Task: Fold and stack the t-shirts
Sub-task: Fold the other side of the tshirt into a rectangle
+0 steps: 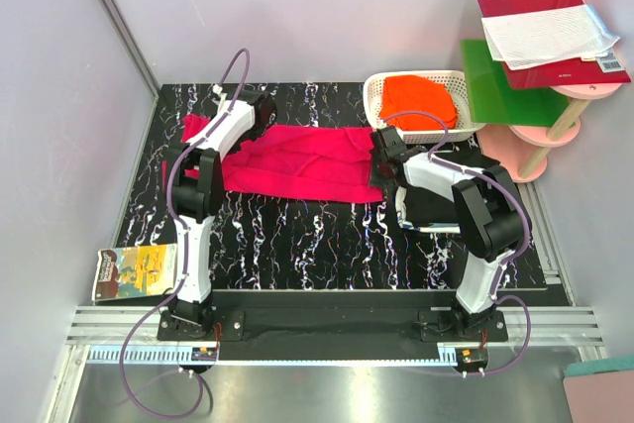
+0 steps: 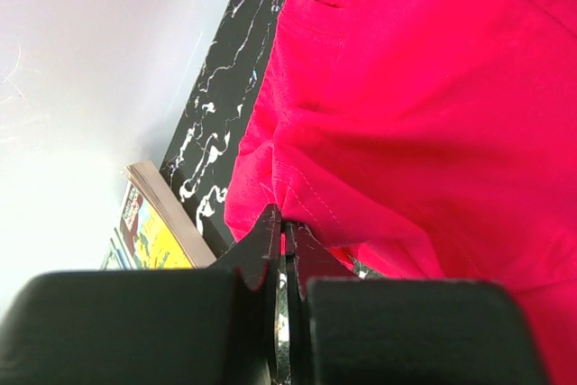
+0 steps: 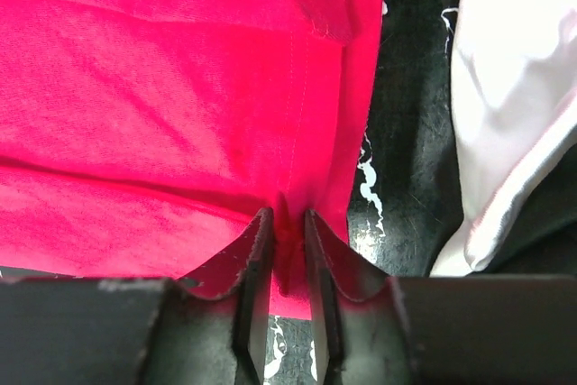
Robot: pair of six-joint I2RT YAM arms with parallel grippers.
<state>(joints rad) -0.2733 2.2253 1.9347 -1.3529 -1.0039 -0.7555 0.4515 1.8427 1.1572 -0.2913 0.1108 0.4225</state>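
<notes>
A magenta-pink t-shirt (image 1: 297, 160) lies spread across the black marbled table (image 1: 297, 235). My left gripper (image 1: 263, 111) is at its far left part, shut on a hem fold (image 2: 297, 205); the left gripper (image 2: 284, 223) has cloth pinched between its tips. My right gripper (image 1: 381, 146) is at the shirt's right edge; the right gripper (image 3: 288, 218) is closing on a ridge of the pink t-shirt (image 3: 180, 87). An orange t-shirt (image 1: 421, 101) lies bunched in the white basket (image 1: 376, 96). A black t-shirt (image 1: 505, 167) lies flat under my right arm.
A picture booklet (image 1: 139, 269) lies off the table's front left corner, also in the left wrist view (image 2: 149, 223). A pink round stand (image 1: 540, 136) at the back right carries a green board (image 1: 495, 81) and a red booklet (image 1: 550, 32). Something white (image 3: 514, 87) lies beside the shirt's edge.
</notes>
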